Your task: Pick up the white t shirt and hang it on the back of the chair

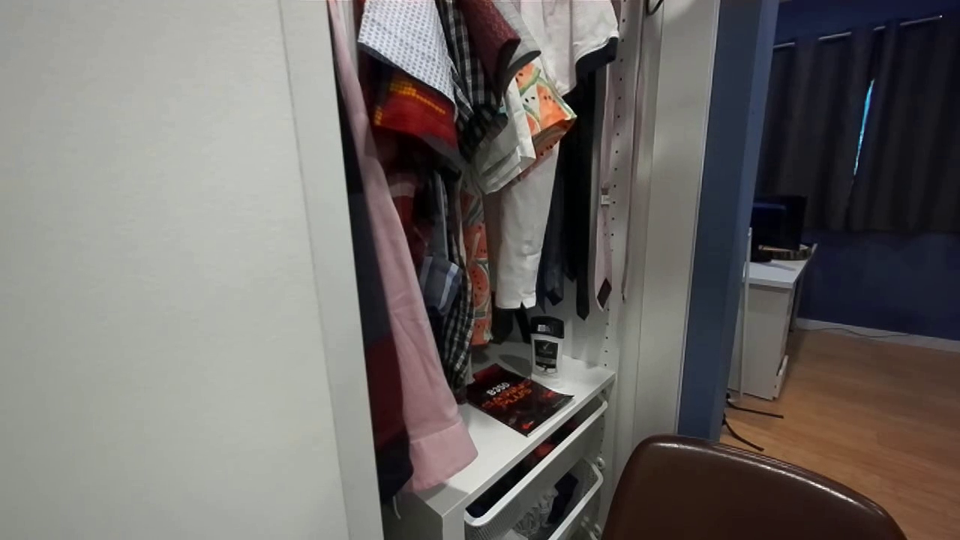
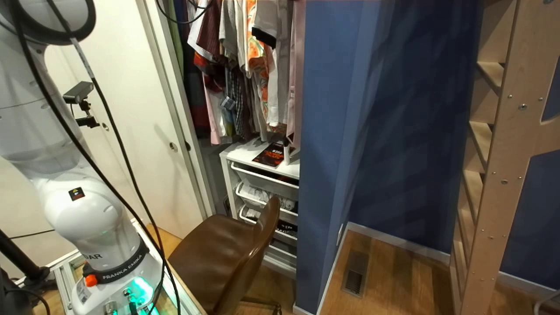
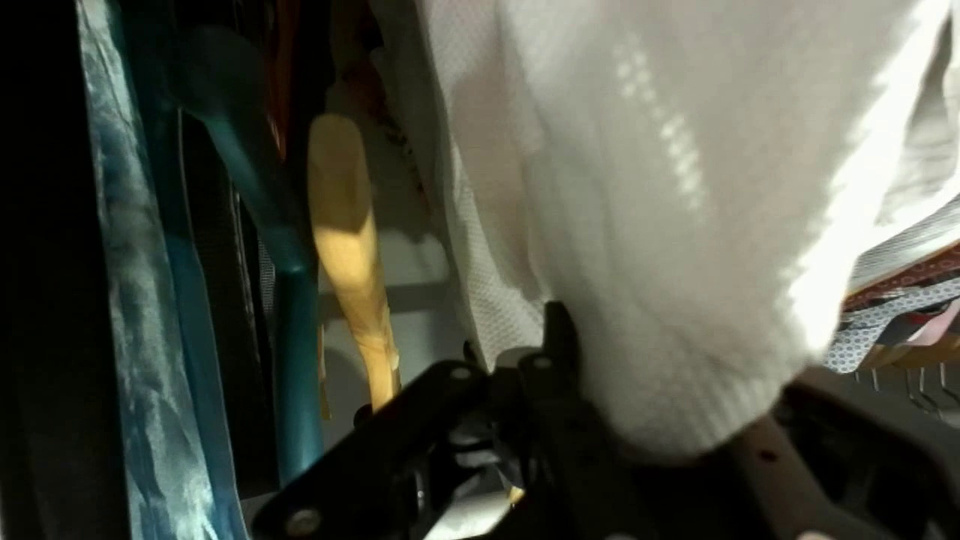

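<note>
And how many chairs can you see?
1: the brown chair near the white drawers. Both exterior views show it, so don't count it twice. Others could be hidden.

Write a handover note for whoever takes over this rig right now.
Pincer: against white cloth in the wrist view, probably the white t shirt; the cloth covers part of the pincer, so whether it grips is unclear.
Shirt: up among other garments in the closet; its top is out of frame in both exterior views.
Chair: standing near the white drawer unit.
Done: pincer at the cloth, grip not confirmed.
Left: bring the shirt out, hang it on the chair's back.
</note>
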